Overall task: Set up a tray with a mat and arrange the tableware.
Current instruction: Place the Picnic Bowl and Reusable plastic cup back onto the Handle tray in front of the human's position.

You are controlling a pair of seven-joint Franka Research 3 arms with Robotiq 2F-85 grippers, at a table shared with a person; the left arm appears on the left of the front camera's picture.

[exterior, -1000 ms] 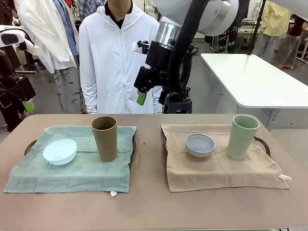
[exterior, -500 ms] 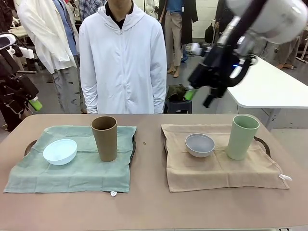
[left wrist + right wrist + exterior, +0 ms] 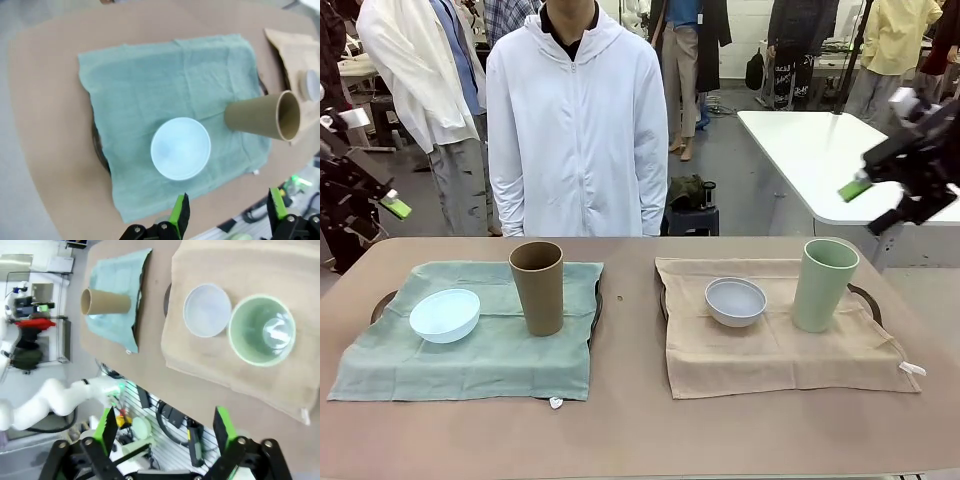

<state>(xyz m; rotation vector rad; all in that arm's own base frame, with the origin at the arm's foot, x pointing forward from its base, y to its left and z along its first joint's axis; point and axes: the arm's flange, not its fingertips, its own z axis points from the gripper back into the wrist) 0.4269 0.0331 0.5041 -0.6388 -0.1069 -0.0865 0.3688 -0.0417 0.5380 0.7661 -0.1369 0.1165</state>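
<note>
Behind, white table [image 3: 840, 160], seemingly bare.

The bench [image 3: 640, 430] is plain brown. One mat [image 3: 470, 345] is soft green — a pale blue bowl [image 3: 444, 315] and a tan-brown tumbler [image 3: 537, 288] are on it. The other mat [image 3: 780, 345] is sandy beige, with a greyish white bowl [image 3: 735, 301] and a light green tumbler [image 3: 825, 285]. The person's jacket [image 3: 577, 130] is white.
</note>
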